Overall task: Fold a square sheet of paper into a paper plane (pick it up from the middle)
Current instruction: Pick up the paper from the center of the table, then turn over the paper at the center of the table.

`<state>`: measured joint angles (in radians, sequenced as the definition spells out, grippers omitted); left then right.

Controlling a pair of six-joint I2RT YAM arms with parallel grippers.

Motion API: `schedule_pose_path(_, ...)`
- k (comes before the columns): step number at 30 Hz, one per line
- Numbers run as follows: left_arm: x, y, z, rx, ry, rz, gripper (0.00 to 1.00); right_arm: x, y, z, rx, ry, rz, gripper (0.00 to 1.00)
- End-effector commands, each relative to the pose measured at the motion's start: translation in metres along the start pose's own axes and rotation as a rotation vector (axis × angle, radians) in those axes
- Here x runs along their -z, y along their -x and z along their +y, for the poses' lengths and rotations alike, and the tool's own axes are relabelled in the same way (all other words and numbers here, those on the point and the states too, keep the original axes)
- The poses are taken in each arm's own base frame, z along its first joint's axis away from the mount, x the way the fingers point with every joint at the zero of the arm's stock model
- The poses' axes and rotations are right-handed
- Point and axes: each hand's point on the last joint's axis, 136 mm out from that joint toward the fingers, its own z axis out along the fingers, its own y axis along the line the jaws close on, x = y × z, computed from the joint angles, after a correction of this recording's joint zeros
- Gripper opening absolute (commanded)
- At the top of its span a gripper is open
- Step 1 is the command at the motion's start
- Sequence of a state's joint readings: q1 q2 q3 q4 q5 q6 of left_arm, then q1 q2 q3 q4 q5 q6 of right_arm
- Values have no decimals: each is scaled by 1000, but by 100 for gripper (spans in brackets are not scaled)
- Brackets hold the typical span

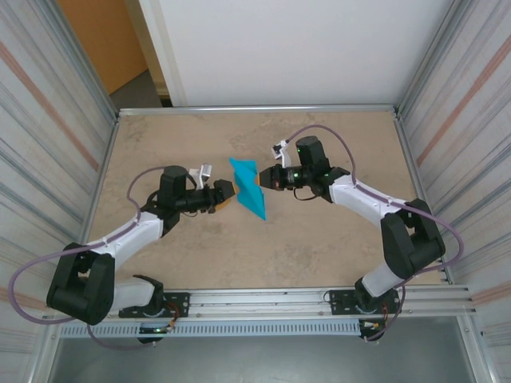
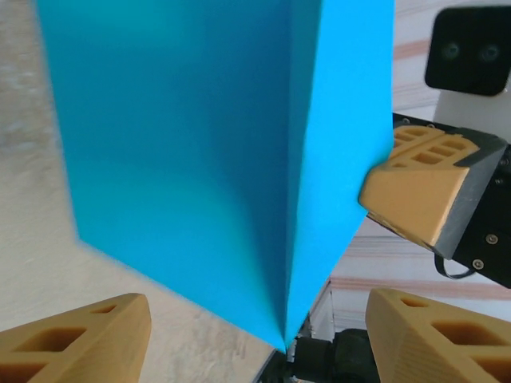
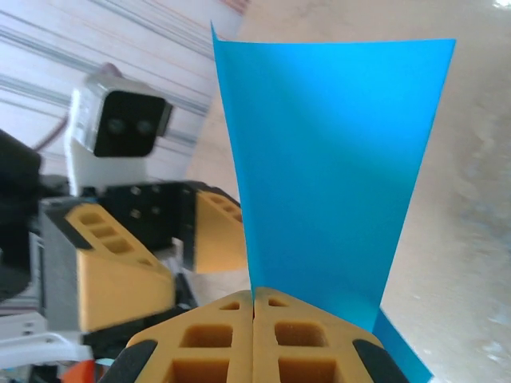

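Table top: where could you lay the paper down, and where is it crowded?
Bare table along the far rail and by the middle of the near rail. Crowded mid-table, where left pincer and right pincer flank the blue sheet.

A beige mottled table [image 1: 200, 263] sits between ribbed metal walls [image 1: 48, 120].

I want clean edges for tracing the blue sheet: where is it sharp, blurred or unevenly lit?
Top external: sheet small but crisp, evenly lit. Left wrist: its lower-left edge smears into the blurred table; one side of the crease is darker. Right wrist: edges clean above the right gripper, background bright and soft.
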<state>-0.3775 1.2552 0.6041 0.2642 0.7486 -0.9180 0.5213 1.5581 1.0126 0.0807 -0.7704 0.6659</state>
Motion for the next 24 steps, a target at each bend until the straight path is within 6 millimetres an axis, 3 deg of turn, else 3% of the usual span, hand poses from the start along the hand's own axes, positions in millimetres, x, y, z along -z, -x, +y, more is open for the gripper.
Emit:
schedule_pose_path(1, 0, 9, -50, -109, -142, 1, 72, 7, 3, 21, -69, 96, -14, 5)
schedule_pose_path(9, -8, 10, -77, -185, -229, 8, 64, 14, 10, 41, -93, 170, -35, 6)
schedule_pose_path(24, -10, 10, -76, -179, -255, 8, 55, 18, 16, 49, -126, 229, -48, 9)
